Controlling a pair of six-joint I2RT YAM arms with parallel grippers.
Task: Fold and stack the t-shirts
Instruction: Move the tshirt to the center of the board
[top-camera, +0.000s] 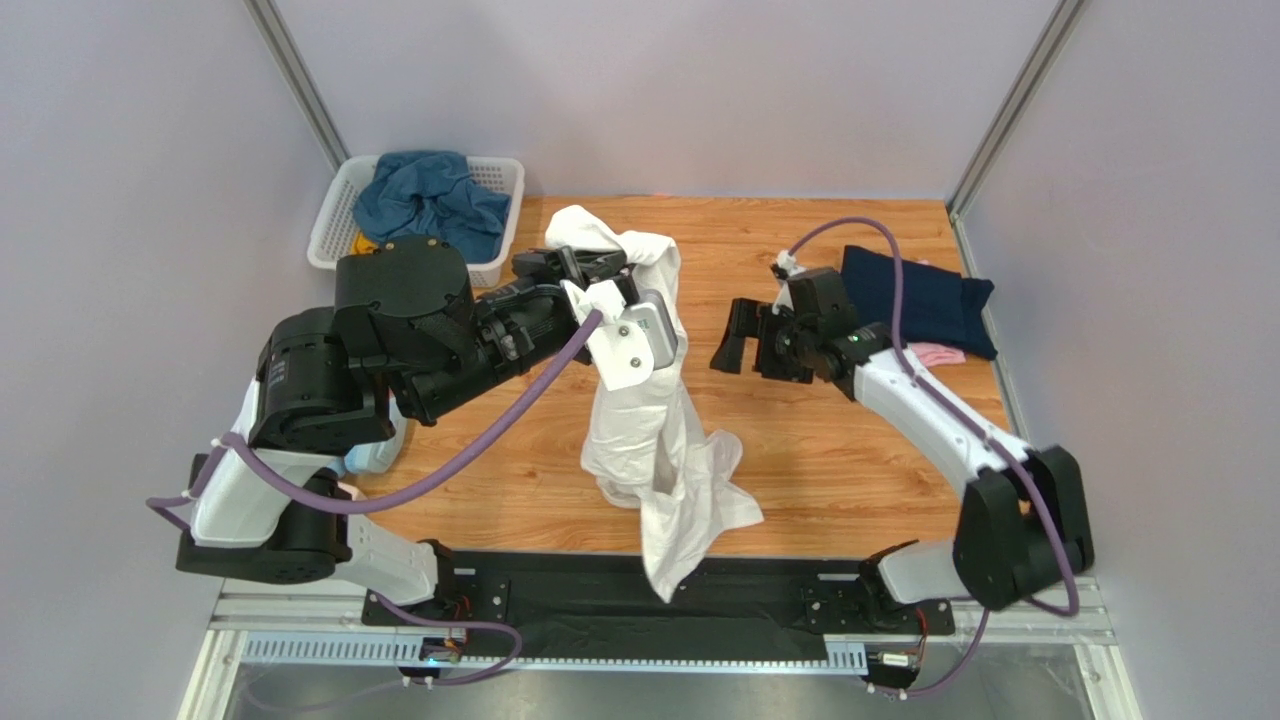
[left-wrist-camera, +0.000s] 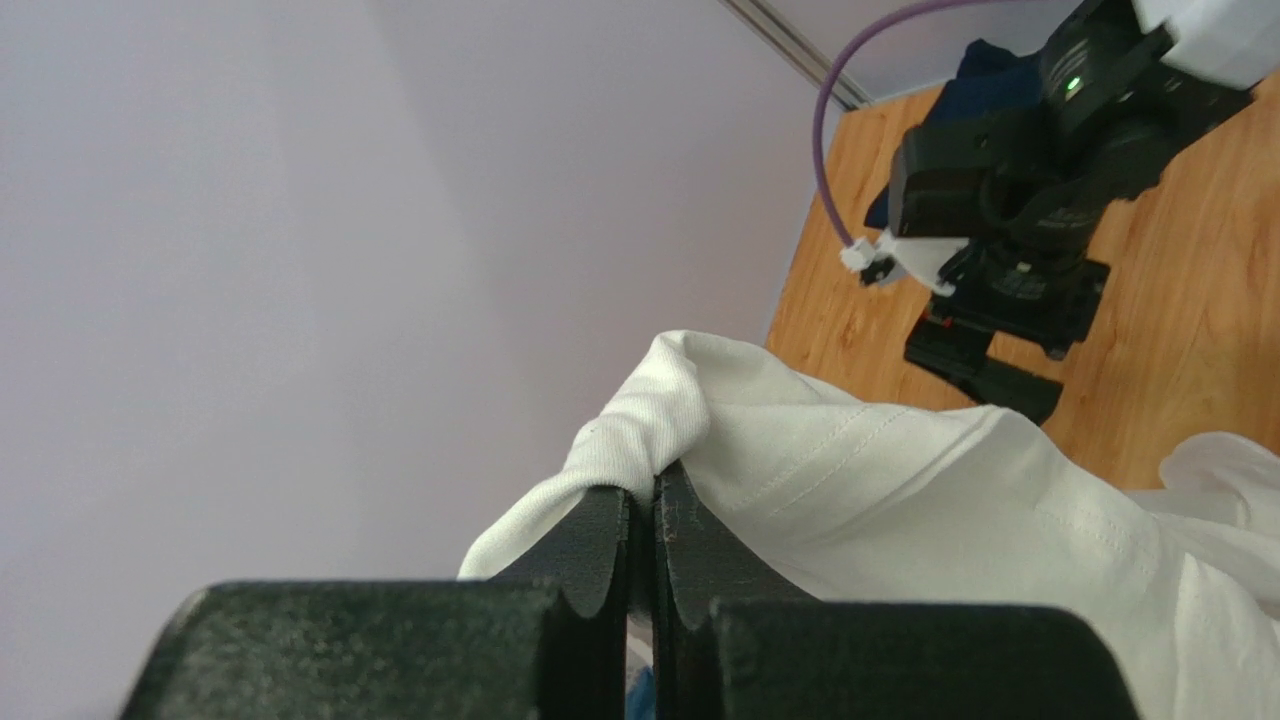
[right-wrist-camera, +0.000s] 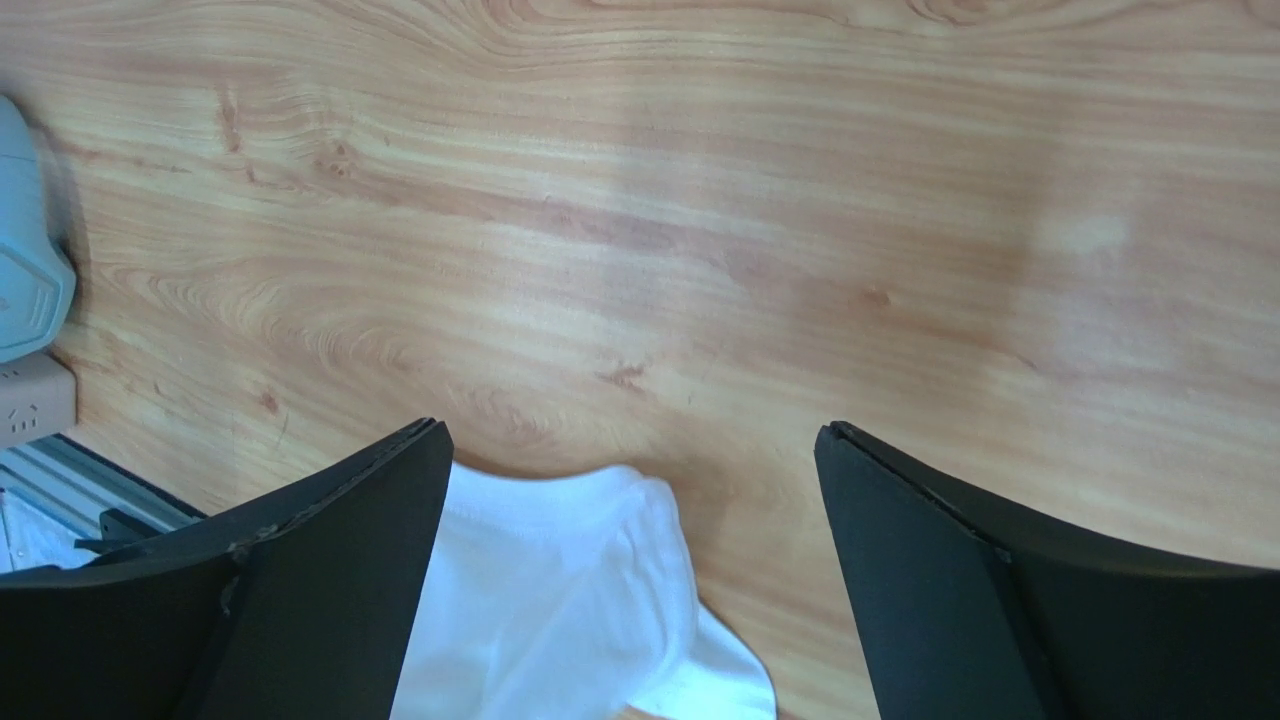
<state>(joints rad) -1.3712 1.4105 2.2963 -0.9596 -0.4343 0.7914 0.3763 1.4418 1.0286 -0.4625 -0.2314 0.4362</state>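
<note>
My raised left gripper (left-wrist-camera: 654, 488) clamps the white t-shirt (top-camera: 649, 435); right gripper (top-camera: 739, 336), at its three o'clock, spread wide.

A wood-grain bench (top-camera: 812, 450) fills the floor of a booth with pale lilac walls (top-camera: 135, 150), and a slim metal post (top-camera: 301, 83) runs up each far corner. A white slatted basket (top-camera: 334, 218) stands at the bench's far left corner, while a black mat (top-camera: 751, 593) and a slotted metal rail (top-camera: 676, 650) line the near edge. In the right wrist view a light-blue rounded object (right-wrist-camera: 23, 248), possibly a headphone cup, sits at the bench's rim just beside a cream block (right-wrist-camera: 30, 405).
</note>
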